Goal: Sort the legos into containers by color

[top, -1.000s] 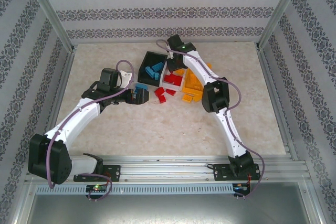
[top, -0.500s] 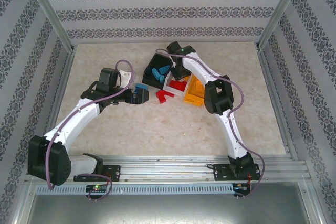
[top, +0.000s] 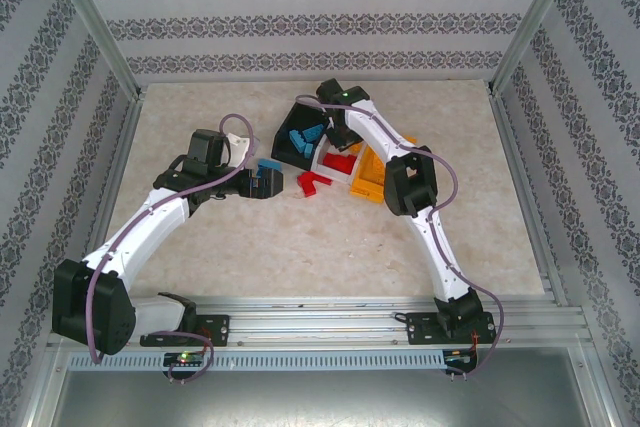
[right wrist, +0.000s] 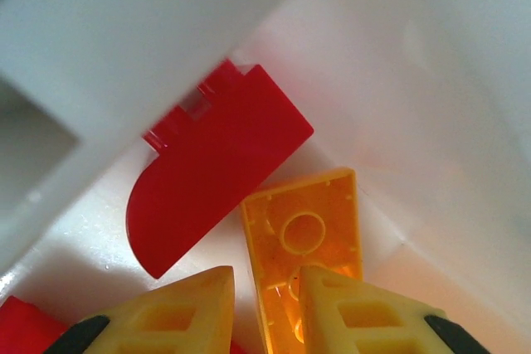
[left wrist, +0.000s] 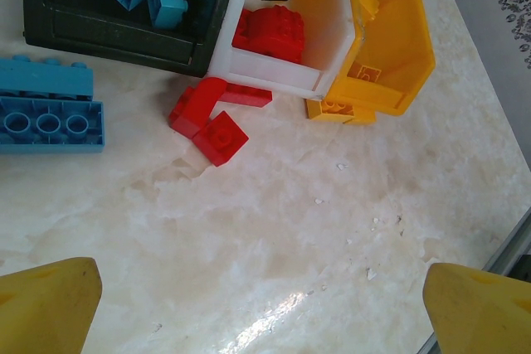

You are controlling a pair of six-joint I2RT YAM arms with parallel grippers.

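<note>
My right gripper (right wrist: 267, 279) reaches down inside the white container (right wrist: 398, 80). Its jaws straddle one side wall of an upturned orange lego (right wrist: 303, 221), with a curved red lego (right wrist: 216, 180) next to it. From above, the black container (top: 281, 142) holds blue legos (top: 300, 135). The white container (top: 328, 161) and orange container (top: 368, 179) lean against it, tilted. My left gripper (left wrist: 265, 308) hangs open over bare table. Ahead of it lie blue legos (left wrist: 50, 109), red legos (left wrist: 207, 118) and an orange lego (left wrist: 336, 108) at the orange container's (left wrist: 398, 47) foot.
The right arm (top: 385, 142) crosses over the white and orange containers. Metal rails edge the table on the side of the arm bases. Bare marble surface (top: 320, 237) stretches between the containers and the arm bases.
The three containers have slid out of their flat row and now sit tilted together. My right jaws have narrowed around the orange lego. The left arm has stayed still.
</note>
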